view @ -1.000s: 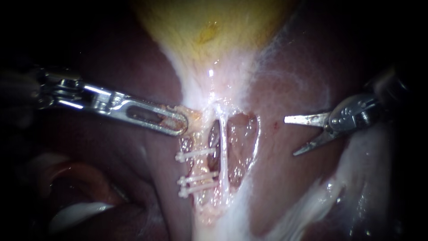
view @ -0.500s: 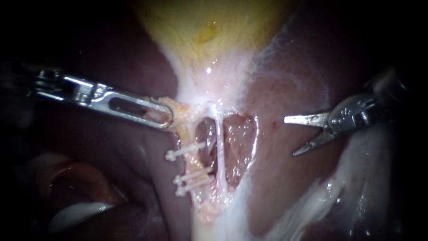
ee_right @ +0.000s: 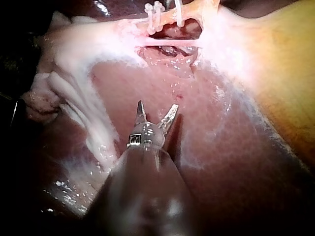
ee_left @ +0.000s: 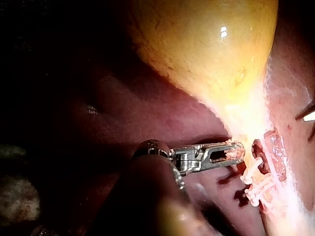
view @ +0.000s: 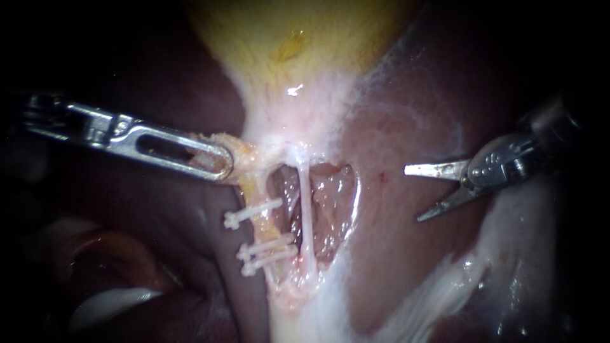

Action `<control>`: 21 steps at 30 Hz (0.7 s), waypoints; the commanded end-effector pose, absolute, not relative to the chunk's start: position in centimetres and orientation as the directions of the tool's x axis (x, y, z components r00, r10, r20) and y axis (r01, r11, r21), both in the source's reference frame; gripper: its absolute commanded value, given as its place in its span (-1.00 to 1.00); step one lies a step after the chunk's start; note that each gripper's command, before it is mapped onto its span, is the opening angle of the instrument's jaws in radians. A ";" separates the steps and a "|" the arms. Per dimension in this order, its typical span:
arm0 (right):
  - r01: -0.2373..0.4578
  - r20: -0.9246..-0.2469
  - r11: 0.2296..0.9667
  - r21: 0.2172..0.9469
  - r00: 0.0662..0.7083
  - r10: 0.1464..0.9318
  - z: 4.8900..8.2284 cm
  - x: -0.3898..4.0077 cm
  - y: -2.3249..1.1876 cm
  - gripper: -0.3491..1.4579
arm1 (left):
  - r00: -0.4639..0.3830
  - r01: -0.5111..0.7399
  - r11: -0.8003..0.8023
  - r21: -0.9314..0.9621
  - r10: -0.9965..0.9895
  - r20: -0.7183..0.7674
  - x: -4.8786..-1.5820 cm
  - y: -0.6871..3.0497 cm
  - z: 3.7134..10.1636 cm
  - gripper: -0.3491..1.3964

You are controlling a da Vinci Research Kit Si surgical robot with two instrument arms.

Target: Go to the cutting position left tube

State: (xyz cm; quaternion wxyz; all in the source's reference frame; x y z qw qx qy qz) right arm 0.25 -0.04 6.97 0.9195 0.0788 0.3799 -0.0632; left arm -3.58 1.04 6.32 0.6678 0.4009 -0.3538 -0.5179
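My left instrument (view: pixel 219 163) has its slotted jaws shut on yellowish tissue at the gallbladder's neck, drawn leftwards. Just below them runs the left tube (view: pixel 258 198), yellowish, with three white clips (view: pixel 251 213) across it. A thin white right tube (view: pixel 305 219) runs beside it, with an open window between them. My right instrument (view: pixel 412 194) hangs over the liver well to the right of both tubes, its two pointed blades open and touching nothing. The right wrist view shows the open blades (ee_right: pixel 157 110) short of the clips (ee_right: pixel 157 12). In the left wrist view the jaws (ee_left: pixel 236 151) grip tissue next to the clips (ee_left: pixel 256 184).
The yellow gallbladder (view: pixel 298 38) fills the top middle, with dark red liver (view: pixel 406 254) around and below it. White stringy tissue (view: pixel 445 286) crosses the liver at lower right. A pale fold (view: pixel 108 305) lies at lower left.
My left instrument has drawn its held tissue leftwards and slightly up, shifting the clipped left tube left and widening the window. The right instrument has stayed where it was, blades open.
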 end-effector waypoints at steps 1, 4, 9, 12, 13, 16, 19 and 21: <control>0.176 -0.709 0.980 0.097 0.703 -0.056 6.97 0.25 -0.04 0.99 | 0.214 0.408 0.143 0.902 -0.975 0.058 -3.57 1.04 6.32 -1.00; 0.178 -0.716 0.979 0.100 0.696 -0.053 6.97 0.26 -0.04 0.99 | 0.213 0.408 0.142 0.902 -0.975 0.058 -3.57 1.03 6.31 -1.00; 0.162 -0.750 0.971 0.173 0.661 0.023 6.95 0.31 -0.05 0.99 | 0.213 0.408 0.142 0.902 -0.975 0.058 -3.57 1.03 6.31 -1.00; 0.154 -0.766 0.954 0.257 0.635 0.104 6.91 0.37 -0.09 0.99 | 0.213 0.408 0.142 0.902 -0.975 0.058 -3.57 1.03 6.31 -1.00; 0.144 -0.765 0.950 0.278 0.631 0.128 6.90 0.39 -0.10 0.99 | 0.213 0.408 0.142 0.902 -0.975 0.058 -3.57 1.03 6.31 -1.00; 0.126 -0.755 0.926 0.357 0.622 0.207 6.86 0.47 -0.15 0.97 | 0.213 0.408 0.142 0.902 -0.975 0.057 -3.57 1.03 6.31 -1.00; 0.111 -0.743 0.896 0.431 0.607 0.282 6.82 0.53 -0.19 0.95 | 0.213 0.408 0.142 0.902 -0.975 0.057 -3.57 1.03 6.31 -1.00; 0.096 -0.728 0.876 0.472 0.603 0.327 6.80 0.58 -0.21 0.93 | 0.213 0.408 0.142 0.902 -0.975 0.057 -3.57 1.03 6.31 -1.00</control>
